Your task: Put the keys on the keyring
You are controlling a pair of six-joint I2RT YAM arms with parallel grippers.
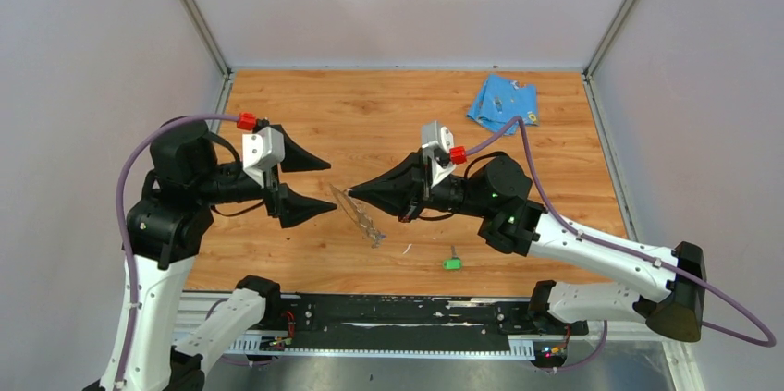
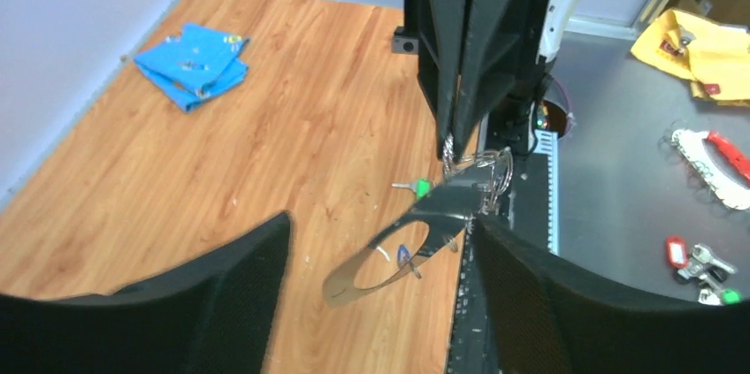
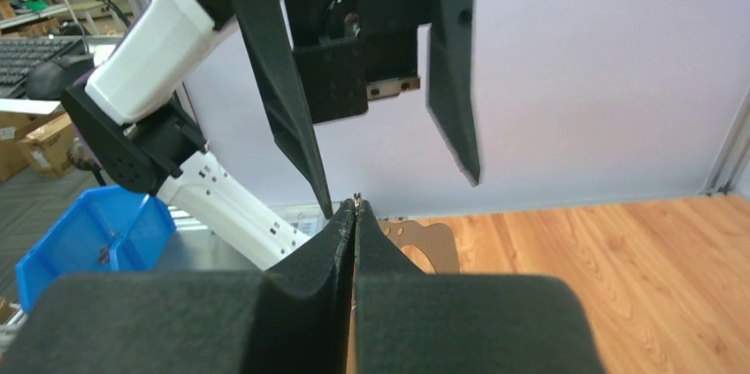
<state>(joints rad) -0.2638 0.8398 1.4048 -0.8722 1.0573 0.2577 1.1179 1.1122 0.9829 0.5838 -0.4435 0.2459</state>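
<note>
My right gripper (image 1: 354,191) is shut on the top end of the keyring (image 1: 362,216), a thin grey metal loop that hangs slanting down from its tip above the table. In the left wrist view the keyring (image 2: 354,281) floats between the wide-apart fingers of my open left gripper (image 2: 380,224), and a blue-headed key (image 2: 403,256) shows at the loop's hole. Whether it is threaded on I cannot tell. The green-headed key (image 1: 451,262) lies on the wood near the front edge, clear of both grippers. A metal sliver sticks out of the closed right gripper (image 3: 355,210).
A folded light-blue cloth (image 1: 502,102) lies at the back right. A small white scrap (image 1: 407,248) sits near the green key. The black rail (image 1: 398,310) runs along the near edge. Beyond it a yellow bag (image 2: 699,47) and loose tools lie on a metal bench.
</note>
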